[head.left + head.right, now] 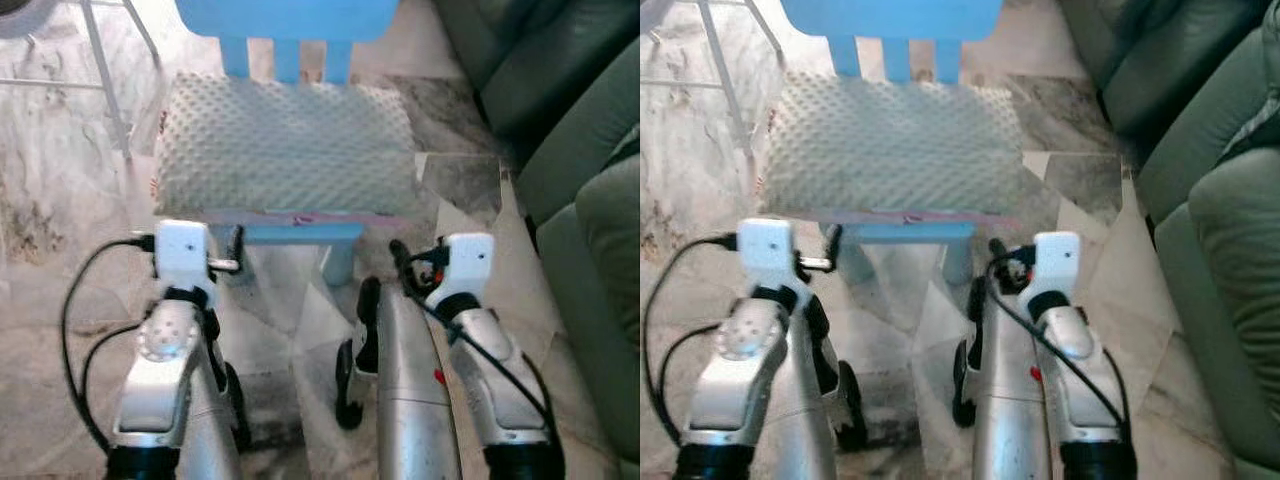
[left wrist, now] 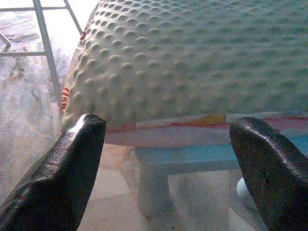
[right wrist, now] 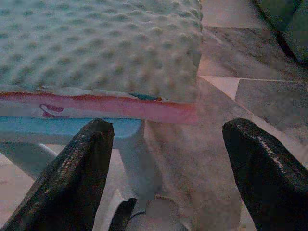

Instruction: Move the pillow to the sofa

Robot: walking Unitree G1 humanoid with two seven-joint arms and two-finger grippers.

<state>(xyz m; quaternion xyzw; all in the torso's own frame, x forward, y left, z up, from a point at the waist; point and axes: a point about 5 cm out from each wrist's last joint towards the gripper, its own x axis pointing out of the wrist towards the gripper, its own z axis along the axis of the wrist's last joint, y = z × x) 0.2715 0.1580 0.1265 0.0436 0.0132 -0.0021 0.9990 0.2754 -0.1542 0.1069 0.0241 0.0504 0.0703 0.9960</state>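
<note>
A dimpled pillow (image 1: 285, 145), probably soft and light, lies on a blue chair (image 1: 290, 25); both spread grippers, left gripper (image 2: 168, 163) and right gripper (image 3: 166, 166), face its front edge.

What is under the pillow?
The pillow lies on a blue chair. The seat's front edge and a leg show below it; the seat top is covered. A pink layer lines the pillow's underside.

The pillow (image 1: 285, 145) lies on the seat of a small chair (image 1: 298, 233) straight ahead, the chair's backrest behind it. The sofa (image 1: 575, 150) stands to the right, a metal frame (image 1: 105, 75) to the left. The left end effector (image 2: 166, 168) and right end effector (image 3: 166, 163) hang before the chair's front edge, below the pillow.
</note>
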